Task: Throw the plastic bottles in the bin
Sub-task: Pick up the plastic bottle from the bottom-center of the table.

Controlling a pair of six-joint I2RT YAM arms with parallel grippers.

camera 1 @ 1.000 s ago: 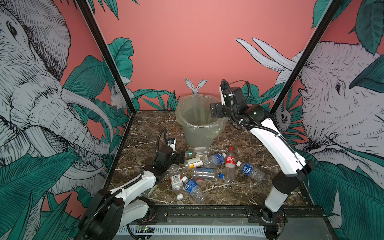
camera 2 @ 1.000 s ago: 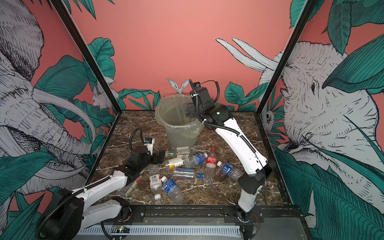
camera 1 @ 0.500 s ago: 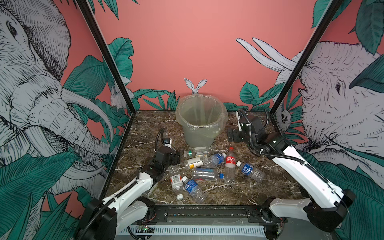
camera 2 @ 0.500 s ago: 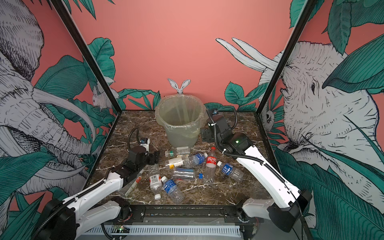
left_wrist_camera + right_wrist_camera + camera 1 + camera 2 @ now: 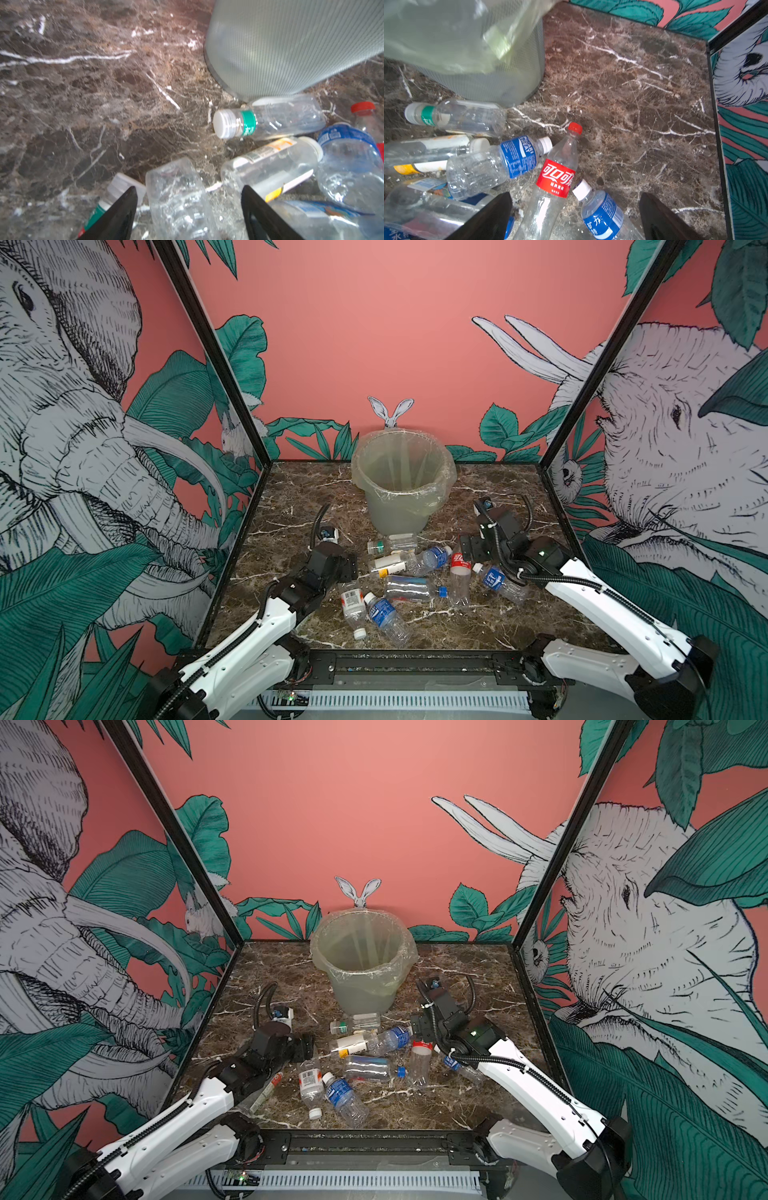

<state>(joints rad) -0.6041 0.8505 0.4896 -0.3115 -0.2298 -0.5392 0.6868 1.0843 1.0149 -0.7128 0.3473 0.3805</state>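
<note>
Plastic bottles lie in a loose heap on the marble surface, just near of the bin, which stands upright at the far middle with its clear liner folded over the rim; from the top views no bottle can be made out inside it. Step in hand, as judged: pick-up phase, both arms low over the heap. Left gripper: fingers apart, straddling a clear crumpled bottle at the heap's left edge; whether the pads touch it cannot be told, so no grasp is recorded. Right gripper: fingers spread wide and holding nothing, poised over the red-label bottle and the blue-label bottle to its right. Next move, judged: the left fingers should clench on the clear bottle's body, lift clear of its neighbours, carry it to the far middle and let go above the bin's rim. The right gripper needs to settle on one bottle; the red-label one lies closest to centre between its fingers. Legible writing: "POCARI SWEAT" on a blue-label bottle; white Chinese script, apparently Coca-Cola, on the red label; white Chinese characters on the blue label by the right fingers. Green-band bottle touches the bin's base; its print is unreadable.
</note>
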